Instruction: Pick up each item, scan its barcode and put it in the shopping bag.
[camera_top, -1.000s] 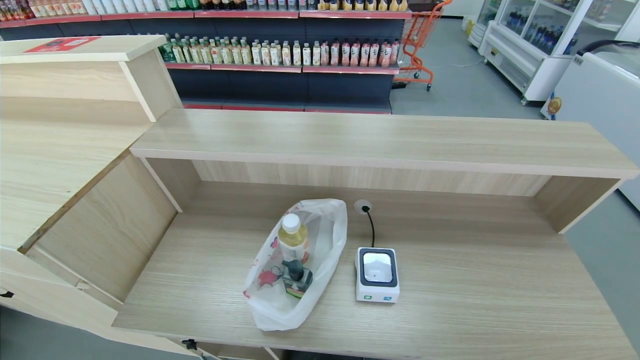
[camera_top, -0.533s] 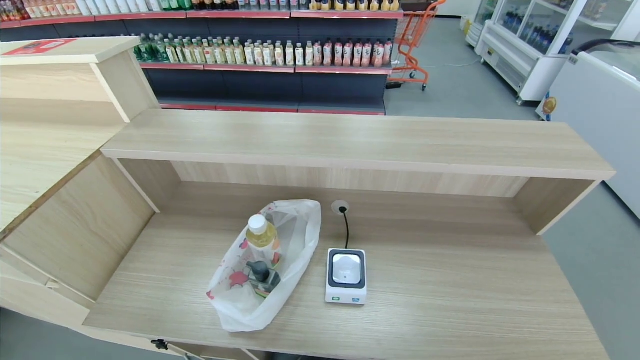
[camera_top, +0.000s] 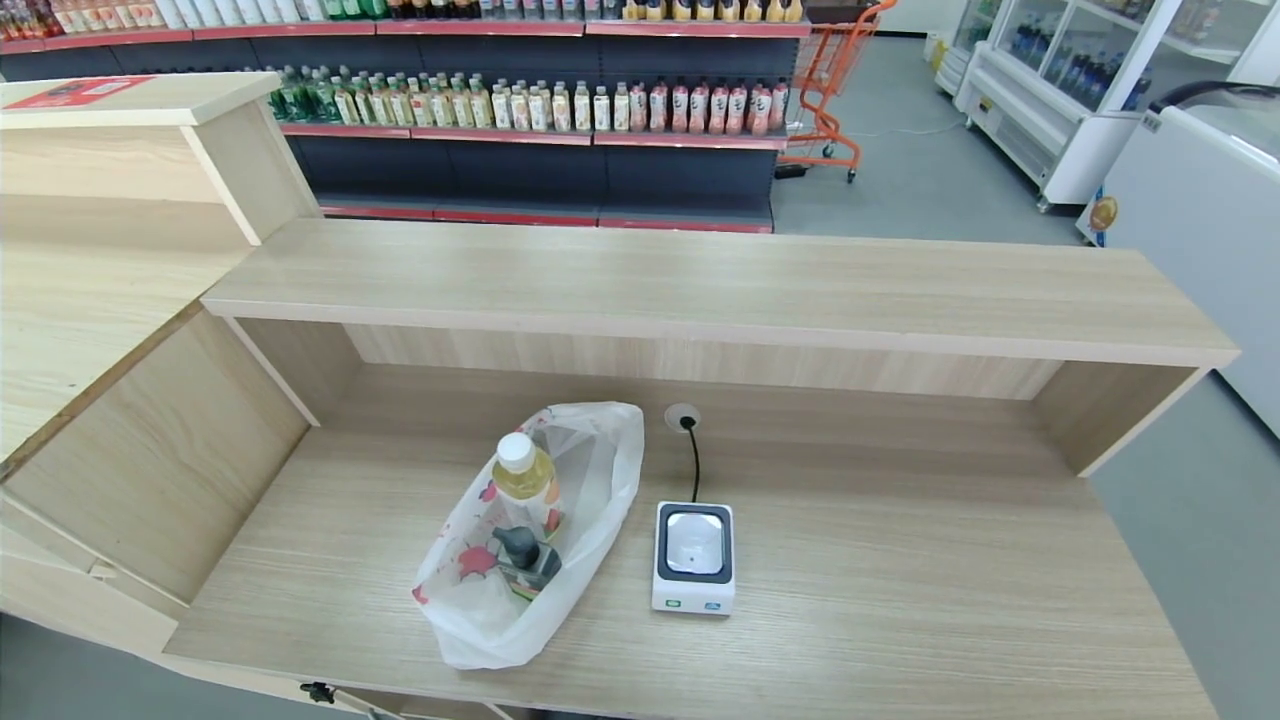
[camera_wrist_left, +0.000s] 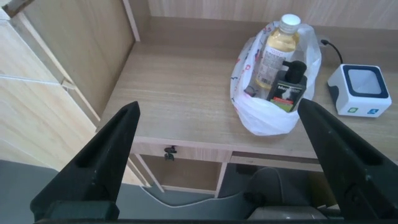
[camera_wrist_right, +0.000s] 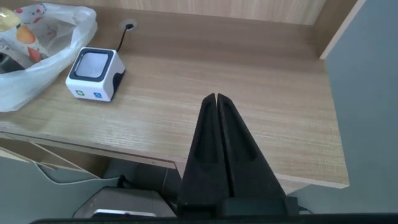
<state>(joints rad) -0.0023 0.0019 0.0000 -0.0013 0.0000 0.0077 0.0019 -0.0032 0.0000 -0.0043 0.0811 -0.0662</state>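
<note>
We see the left gripper (camera_wrist_left: 219, 104) with its two black fingers (camera_wrist_left: 99, 168) spread wide, nothing between them. It hangs off the front edge of the light wood counter (camera_top: 900, 600), clear of everything on it. Next over: the translucent white plastic shopping bag with red print (camera_top: 478, 625) lies on the counter left of centre, mouth up. We count two items inside: a clear plastic bottle of yellow drink with a white cap (camera_top: 522, 475), upright at the far end, and a dark bottle with a black cap and green label (camera_top: 528, 560) just in front of it. Right of the bag, small gap between, the white box-shaped scanner with a dark-framed glass window (camera_top: 693, 555) sits flat. Its black cable (camera_top: 694, 460) runs back to a round grey grommet (camera_top: 681, 415) in the counter. The right gripper (camera_wrist_right: 215, 98) has its black fingers pressed together, empty, at the counter's front, well right of the scanner. Behind the counter: shelves of drink bottles (camera_top: 540, 135), an orange wire trolley (camera_top: 835, 70), white freezers (camera_top: 1180, 180) far right.
</note>
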